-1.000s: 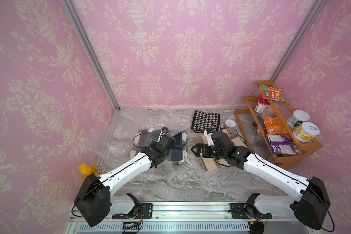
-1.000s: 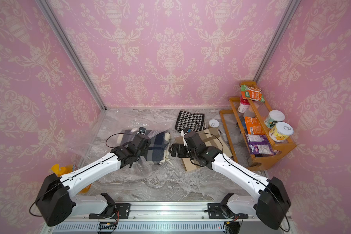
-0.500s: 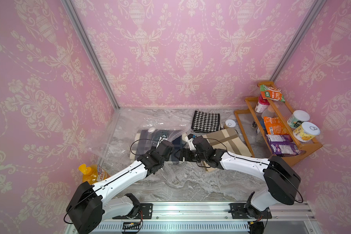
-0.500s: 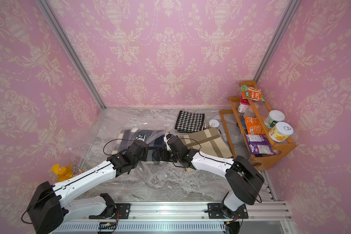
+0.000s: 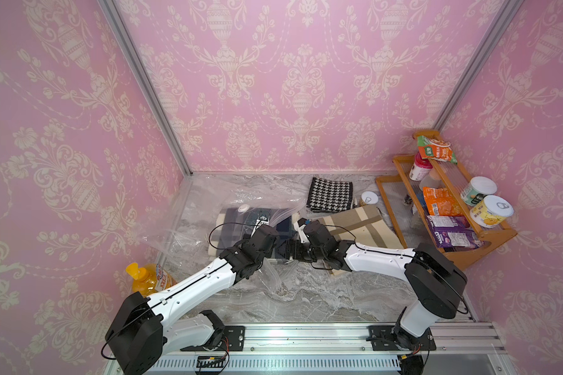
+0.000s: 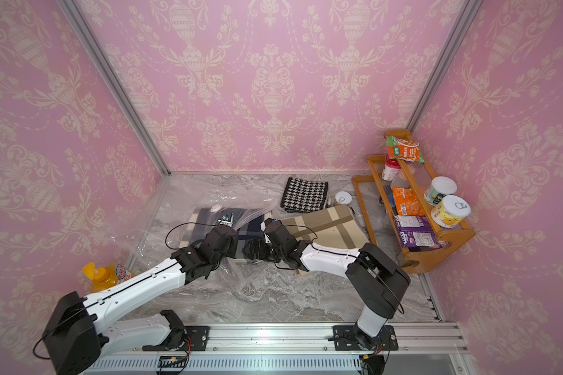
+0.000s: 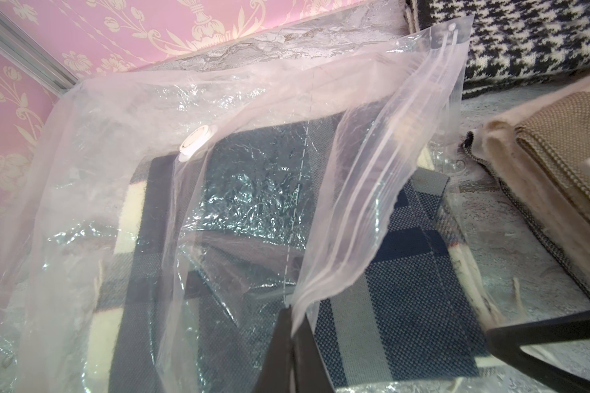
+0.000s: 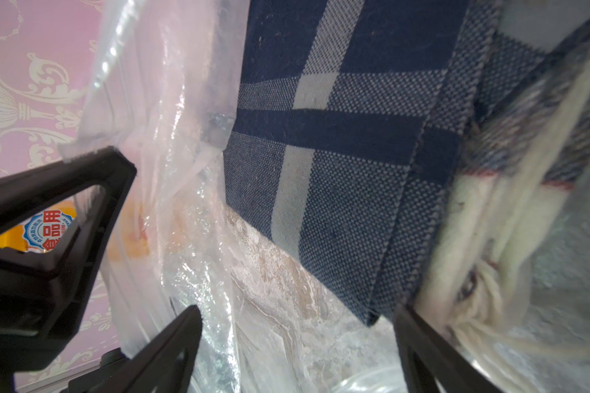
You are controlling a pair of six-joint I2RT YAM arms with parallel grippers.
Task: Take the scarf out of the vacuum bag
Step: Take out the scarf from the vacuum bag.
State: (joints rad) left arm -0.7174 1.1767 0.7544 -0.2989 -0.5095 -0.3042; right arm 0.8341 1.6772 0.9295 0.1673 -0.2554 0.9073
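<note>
Top camera: in both top views the vacuum bag sprawls over the left of the marble table. The navy plaid scarf lies folded inside, its near end uncovered at the open mouth.

Left wrist: the left gripper is pressed together on the bag's upper lip, holding that film up off the cloth.

Right wrist: the right gripper stands spread, the scarf's folded corner between its jaws, nothing pinched yet. I judge the scarf soft, light and limp. Taken by the cream fringe it would merely unfold, so the stacked woven corner is the better hold. Slippery film likely drags along unless pinned.
</note>
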